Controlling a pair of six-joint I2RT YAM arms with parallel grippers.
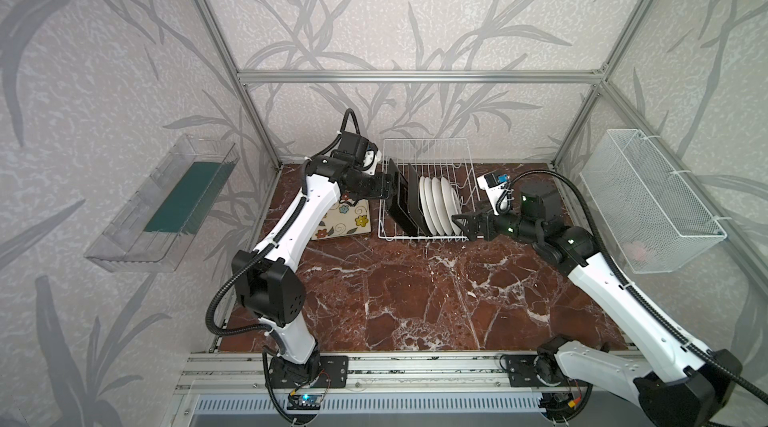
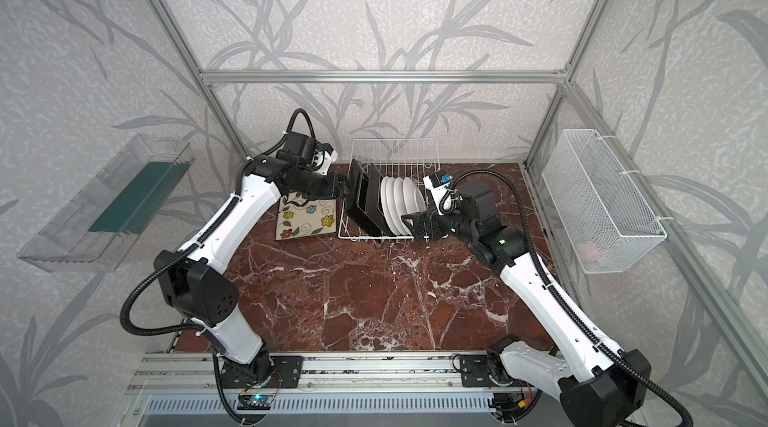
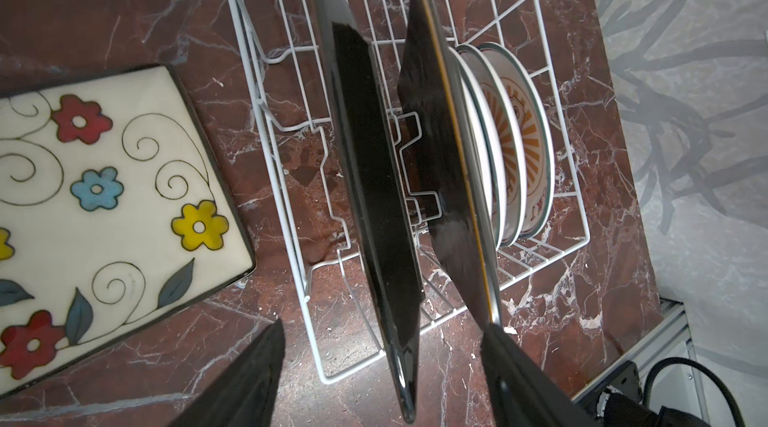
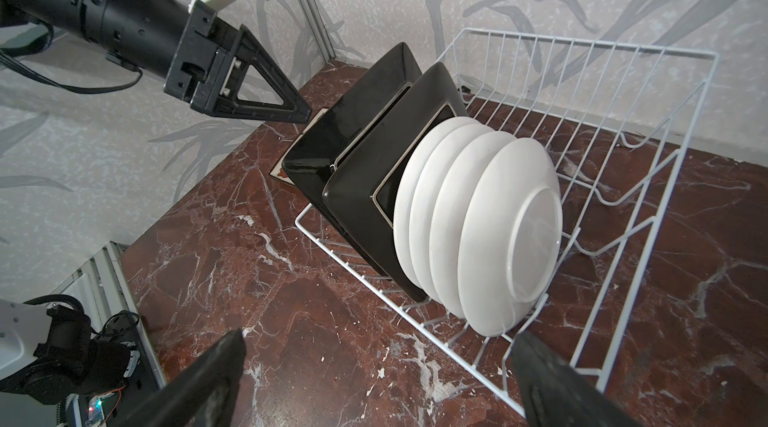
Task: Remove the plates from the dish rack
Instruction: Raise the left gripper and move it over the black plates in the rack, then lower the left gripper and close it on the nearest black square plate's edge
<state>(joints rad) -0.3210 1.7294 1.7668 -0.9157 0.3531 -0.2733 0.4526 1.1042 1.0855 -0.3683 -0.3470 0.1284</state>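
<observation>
The white wire dish rack point(image 1: 422, 238) stands at the back of the marble table. Upright in it are two black square plates point(image 4: 353, 113) and, to the right of them, several round white plates point(image 4: 498, 217). A cream flowered square plate point(image 1: 345, 221) lies flat on the table left of the rack. My left gripper point(image 3: 383, 324) is open. Its jaws are just short of the upper edge of the outermost black plate point(image 3: 374, 180). My right gripper point(image 4: 378, 335) is open and empty, above the rack's right end, close to the last white plate.
A clear plastic tray point(image 1: 166, 204) hangs on the left wall. A white mesh basket point(image 1: 648, 196) hangs on the right wall. Aluminium frame posts stand at the back corners. Bare marble table point(image 1: 415, 300) lies in front of the rack.
</observation>
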